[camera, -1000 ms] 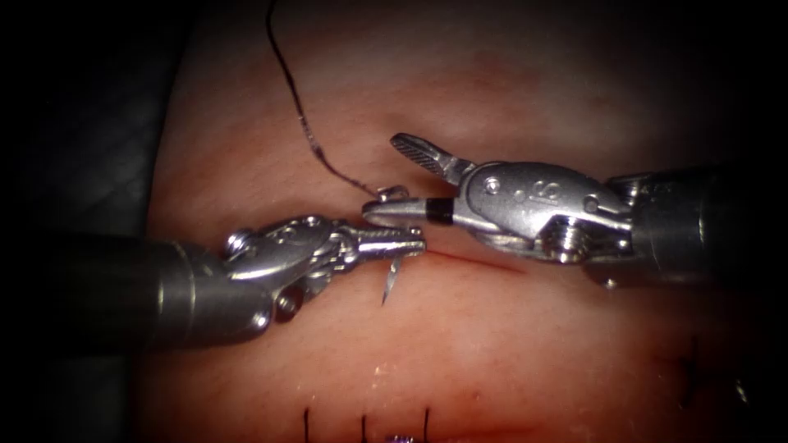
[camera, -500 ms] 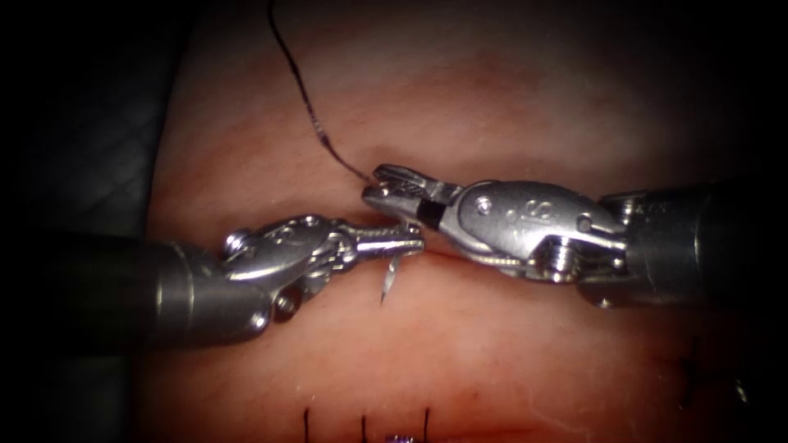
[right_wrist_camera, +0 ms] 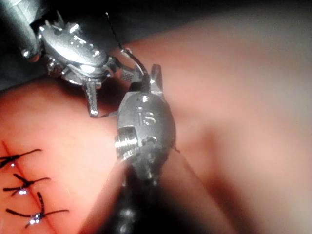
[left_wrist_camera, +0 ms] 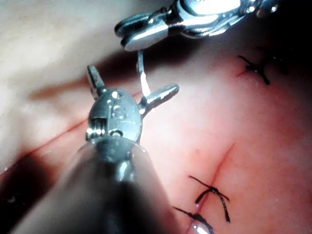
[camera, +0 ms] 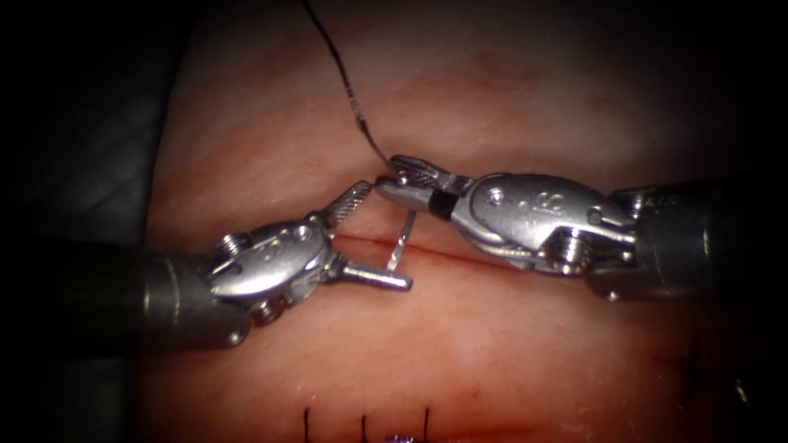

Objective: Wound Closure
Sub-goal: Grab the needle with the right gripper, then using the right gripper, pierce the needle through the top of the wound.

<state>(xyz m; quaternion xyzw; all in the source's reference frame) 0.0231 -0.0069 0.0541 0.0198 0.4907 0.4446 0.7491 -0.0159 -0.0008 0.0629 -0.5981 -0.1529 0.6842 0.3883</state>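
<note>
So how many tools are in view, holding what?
2. Left tool at the cut's left end, open, empty. Right tool opposite, shut on the needle's thread end; needle seemingly out of tissue.

Curved steel needle (camera: 400, 239): clamped near its thread end by the silver right tool (camera: 400, 182), body hanging toward 6 o'clock, tip just below the thin red cut (camera: 460, 256), out of the pale pink tissue (camera: 509, 353). Dark thread (camera: 341, 78) trails toward 11 o'clock. Silver left tool (camera: 382, 238): jaws spread, holding nothing.
</note>
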